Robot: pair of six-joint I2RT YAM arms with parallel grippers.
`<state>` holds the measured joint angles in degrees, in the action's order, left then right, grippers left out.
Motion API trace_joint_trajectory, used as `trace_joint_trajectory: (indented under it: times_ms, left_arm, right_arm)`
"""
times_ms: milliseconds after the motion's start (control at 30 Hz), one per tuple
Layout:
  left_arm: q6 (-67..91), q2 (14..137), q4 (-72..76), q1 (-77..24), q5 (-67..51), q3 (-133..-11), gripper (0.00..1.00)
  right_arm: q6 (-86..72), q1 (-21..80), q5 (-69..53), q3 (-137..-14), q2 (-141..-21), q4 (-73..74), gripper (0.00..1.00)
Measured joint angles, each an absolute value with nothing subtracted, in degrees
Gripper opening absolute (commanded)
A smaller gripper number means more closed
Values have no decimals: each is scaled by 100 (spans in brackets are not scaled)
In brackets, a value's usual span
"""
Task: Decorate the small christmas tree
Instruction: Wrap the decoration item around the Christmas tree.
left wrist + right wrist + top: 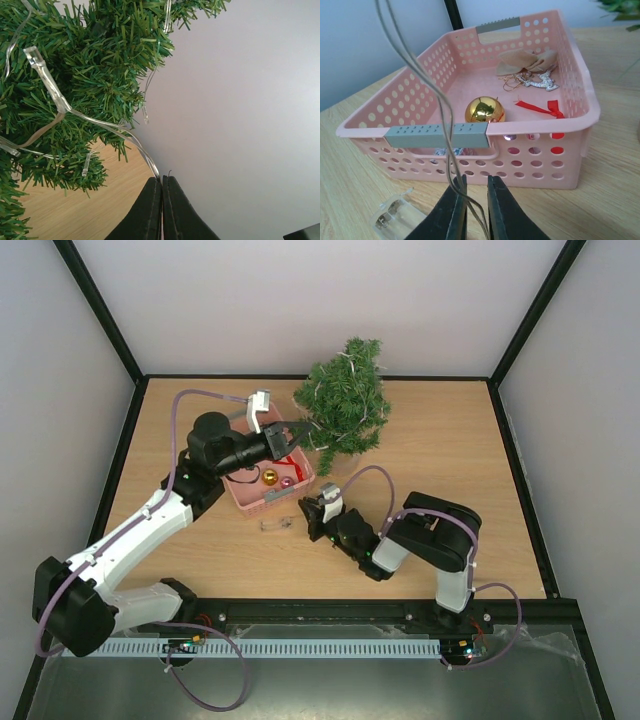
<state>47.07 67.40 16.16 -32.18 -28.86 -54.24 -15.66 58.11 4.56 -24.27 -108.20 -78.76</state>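
Small christmas tree (345,405) sits far on the table (450,440), just beside the pink basket (570,75). Left fingers (147,210) are pressed together on the light string (100,120) at its branches. Right fingers (507,210) stand narrowly apart around the wire, apparently not pinching yet; close fully before you feed slack.

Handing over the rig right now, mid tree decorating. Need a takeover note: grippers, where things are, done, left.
Left gripper: shut on the light string, beside the small christmas tree.
Right gripper: low in front of the pink basket, jaws narrowly apart, thin wire strands between them, not clamped.
Tree is at the far side of the table.
Done: string lies partly through the branches.
Left: gold ball and red ribbon are in the basket; no ornaments seen on the tree.
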Motion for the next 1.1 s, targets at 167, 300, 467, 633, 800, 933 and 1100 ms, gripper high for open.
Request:
trace_joint_trajectory:
  times_ms: [167,300,467,633,800,933,1100]
  left_arm:
    - [4744,6716,1645,-3221,-2884,-5419,2]
    - [4788,6716,1695,-3223,-2884,-5395,2]
    - [4801,6716,1708,-3236,-2880,-5393,2]
    - [4781,6718,1708,-3308,-2823,-5380,2]
    - [4727,6764,1706,-3393,-2755,-5301,2]
    - [4670,6864,1699,-3476,-2681,-5247,7]
    - [4654,6960,1678,-3514,-2626,-5159,23]
  right_arm:
    - [-1559,5813,502,-2362,-10766,-7900,2]
    - [-1712,5815,856,-2018,-10018,-7413,2]
    - [-2088,5815,1455,-1920,-8158,-5771,2]
    - [-2519,5815,1997,-1887,-6324,-3924,2]
    - [-2893,5815,2805,-2051,-4440,-1938,2]
    - [-2954,5813,3557,-2626,-3771,-792,2]
    - [-2552,5629,4366,-3439,-3913,-134,2]
